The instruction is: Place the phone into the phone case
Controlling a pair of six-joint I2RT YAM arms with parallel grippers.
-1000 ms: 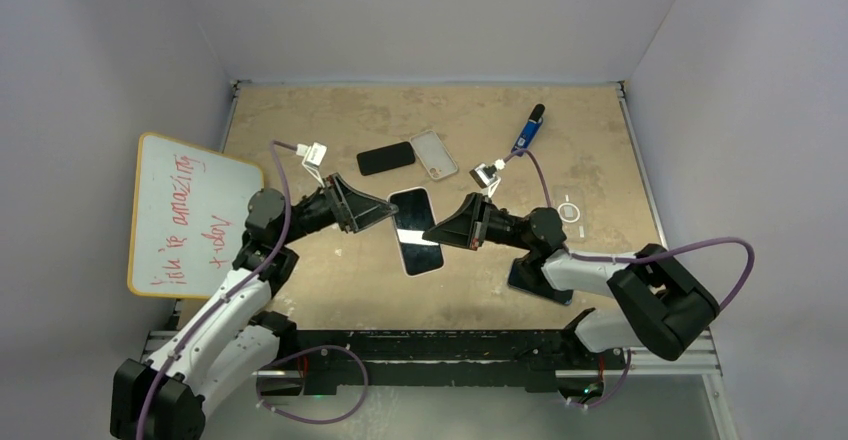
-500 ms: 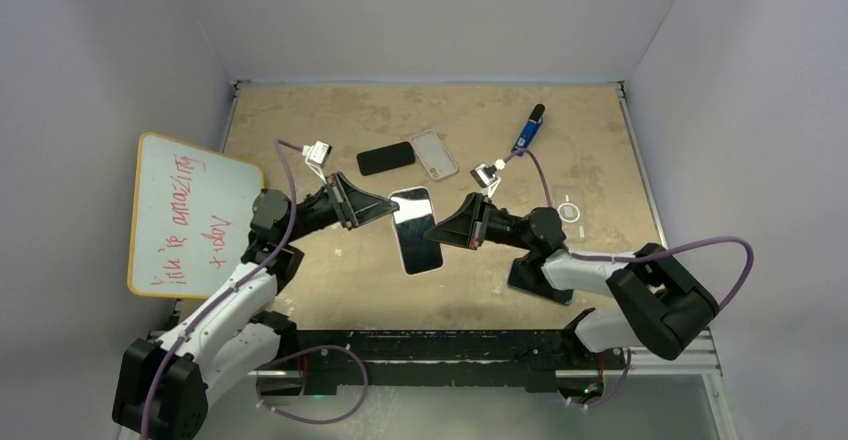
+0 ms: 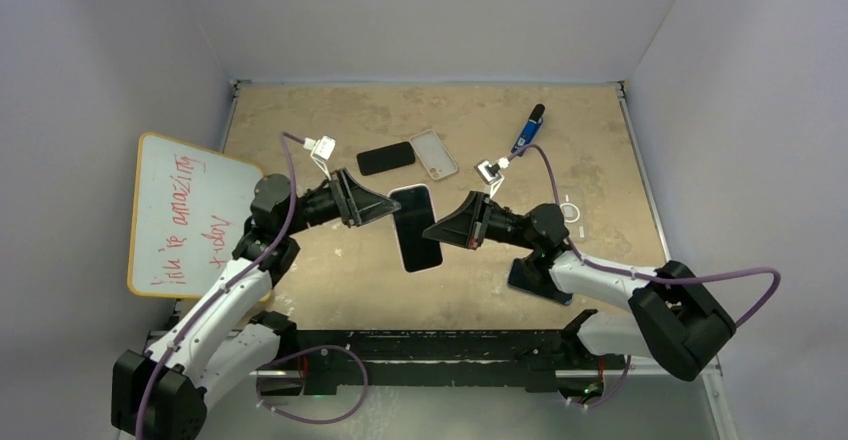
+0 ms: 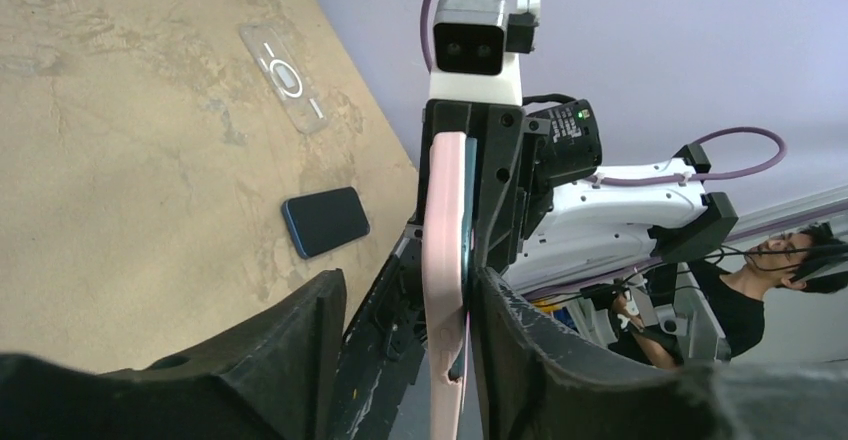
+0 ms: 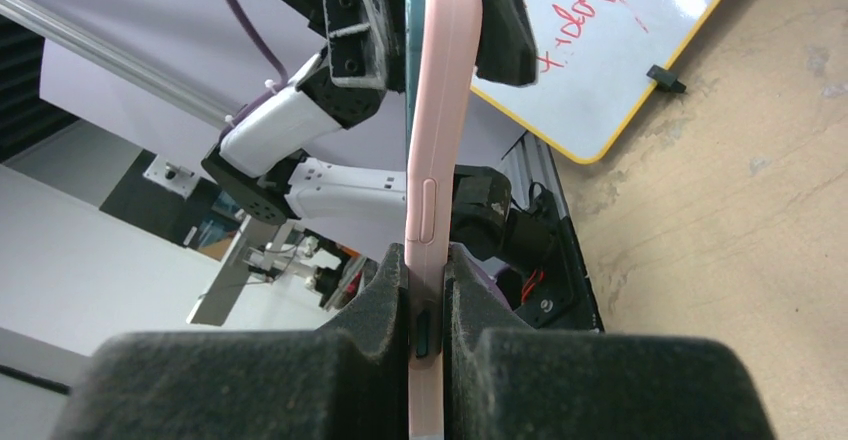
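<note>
Two grippers faced each other across one phone (image 3: 415,230), held up off the table between them. Our right gripper (image 5: 425,260) was pinched tight on the near edge of the pink phone case (image 5: 440,110), with the dark phone lying against the case. Our left gripper (image 4: 408,285) stood partly apart around the far end, one finger (image 4: 500,340) against the phone's side and the other clear of the case. Whether the phone sat fully in, we could not tell.

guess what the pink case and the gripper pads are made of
case: looks like soft silicone or rubbery plastic, matte pink, rounded edges with a moulded side button. pads: seemingly black rubber or rough plastic, grainy dull surface; can't tell which.
</note>
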